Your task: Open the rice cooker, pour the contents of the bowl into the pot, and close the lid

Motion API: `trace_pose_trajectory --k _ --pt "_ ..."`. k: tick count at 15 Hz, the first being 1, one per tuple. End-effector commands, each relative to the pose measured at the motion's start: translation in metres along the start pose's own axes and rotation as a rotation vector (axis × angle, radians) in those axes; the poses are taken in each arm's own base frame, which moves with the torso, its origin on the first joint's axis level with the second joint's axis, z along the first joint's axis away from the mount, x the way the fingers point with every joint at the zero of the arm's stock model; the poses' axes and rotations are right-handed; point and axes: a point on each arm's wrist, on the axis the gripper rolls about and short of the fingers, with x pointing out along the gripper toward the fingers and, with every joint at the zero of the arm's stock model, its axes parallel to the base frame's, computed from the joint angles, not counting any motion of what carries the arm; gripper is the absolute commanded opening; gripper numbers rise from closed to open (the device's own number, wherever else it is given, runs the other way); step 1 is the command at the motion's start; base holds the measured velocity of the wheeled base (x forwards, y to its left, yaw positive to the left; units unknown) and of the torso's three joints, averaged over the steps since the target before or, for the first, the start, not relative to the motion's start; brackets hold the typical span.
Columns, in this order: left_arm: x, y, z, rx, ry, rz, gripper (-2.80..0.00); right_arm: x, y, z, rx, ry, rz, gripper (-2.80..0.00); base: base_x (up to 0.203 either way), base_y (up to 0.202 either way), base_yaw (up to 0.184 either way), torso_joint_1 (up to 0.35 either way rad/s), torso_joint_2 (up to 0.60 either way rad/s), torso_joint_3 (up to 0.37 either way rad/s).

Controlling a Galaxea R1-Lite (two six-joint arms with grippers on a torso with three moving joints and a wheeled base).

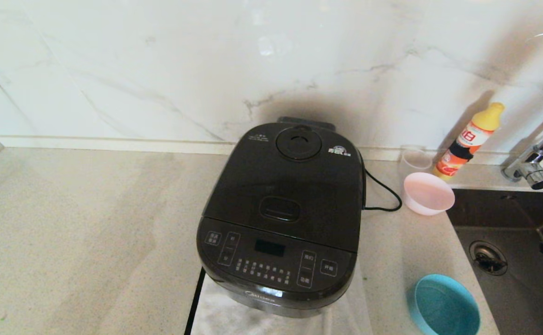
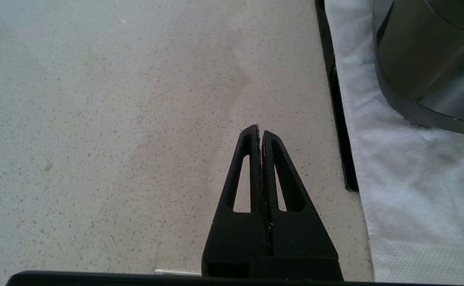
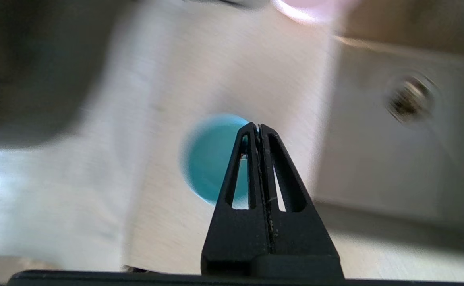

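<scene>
With lid (image 1: 286, 184) down | one rice cooker (image 1: 281, 218) | two bowls: pink (image 1: 428, 193), blue (image 1: 444, 304)

left tool (image 2: 260, 133): tips pressed together, empty, angled downward | right tool (image 3: 258, 129): tips pressed together, empty

Left of the rice cooker (image 1: 283, 214) the counter (image 1: 76, 232) is open. On the right, a blue bowl (image 1: 444, 304), pink bowl (image 1: 428, 193) and bottle (image 1: 469, 142) crowd the strip beside the sink (image 1: 513, 260).
</scene>
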Motion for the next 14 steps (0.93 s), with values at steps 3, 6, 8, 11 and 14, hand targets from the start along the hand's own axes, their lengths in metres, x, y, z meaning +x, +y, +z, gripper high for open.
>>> trace_pose_trajectory --k 3,6,8,11,14 --pt "0.0 0.0 0.0 0.0 0.003 0.0 -2.8 -0.053 -0.023 -0.077 0.018 -0.153 -0.151 -2.8 0.0 0.0 0.0 0.0 0.0 0.0" --pt "0.0 0.0 0.0 0.0 0.002 0.0 -2.8 -0.066 -0.023 -0.131 -0.043 -0.228 -0.206 -2.8 0.0 0.0 0.0 0.0 0.0 0.0" --pt "0.0 0.0 0.0 0.0 0.002 0.0 -2.8 -0.06 -0.023 -0.162 -0.047 -0.178 -0.236 -2.8 0.0 0.0 0.0 0.0 0.0 0.0" --pt "0.0 0.0 0.0 0.0 0.003 0.0 -2.8 -0.062 -0.022 -0.19 -0.079 -0.279 -0.205 -2.8 0.0 0.0 0.0 0.0 0.0 0.0" --pt "0.0 0.0 0.0 0.0 0.003 0.0 -2.8 -0.04 -0.022 -0.204 -0.09 -0.319 -0.099 -2.8 0.0 0.0 0.0 0.0 0.0 0.0"
